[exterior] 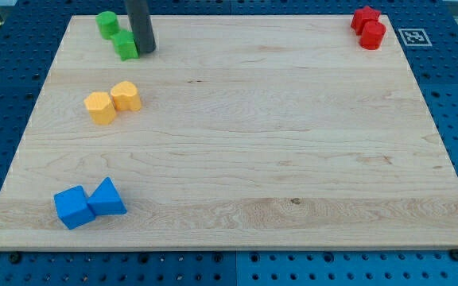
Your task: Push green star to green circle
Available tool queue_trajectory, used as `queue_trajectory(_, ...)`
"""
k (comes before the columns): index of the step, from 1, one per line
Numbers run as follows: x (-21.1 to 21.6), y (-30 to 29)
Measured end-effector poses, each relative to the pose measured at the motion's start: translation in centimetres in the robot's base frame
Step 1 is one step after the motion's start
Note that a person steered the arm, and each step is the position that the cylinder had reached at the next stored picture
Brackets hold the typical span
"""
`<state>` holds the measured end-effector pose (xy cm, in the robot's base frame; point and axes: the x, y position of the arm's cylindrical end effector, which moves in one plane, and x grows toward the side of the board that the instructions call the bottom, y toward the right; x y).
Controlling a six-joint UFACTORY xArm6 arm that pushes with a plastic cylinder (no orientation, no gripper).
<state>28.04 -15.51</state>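
Camera view: my tip (pixel 145 51) rests on the wooden board (pixel 245 159), touching the green star (pixel 126 45) on the star's right side. It is a bare rod, nothing to open or close. Green circle (pixel 106 24) sits just up-left of the star, touching or nearly so; both lie left of the tip.

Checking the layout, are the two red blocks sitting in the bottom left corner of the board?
No, the two red blocks sit touching in the view's top right corner; the two blue blocks are bottom left.
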Motion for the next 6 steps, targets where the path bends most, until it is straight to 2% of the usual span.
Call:
queue_trajectory(2, 4.3, -0.5)
queue_trajectory(4, 0.2, -4.3)
queue_trajectory(5, 1.6, -4.3)
queue_trajectory(6, 5.2, -4.0)
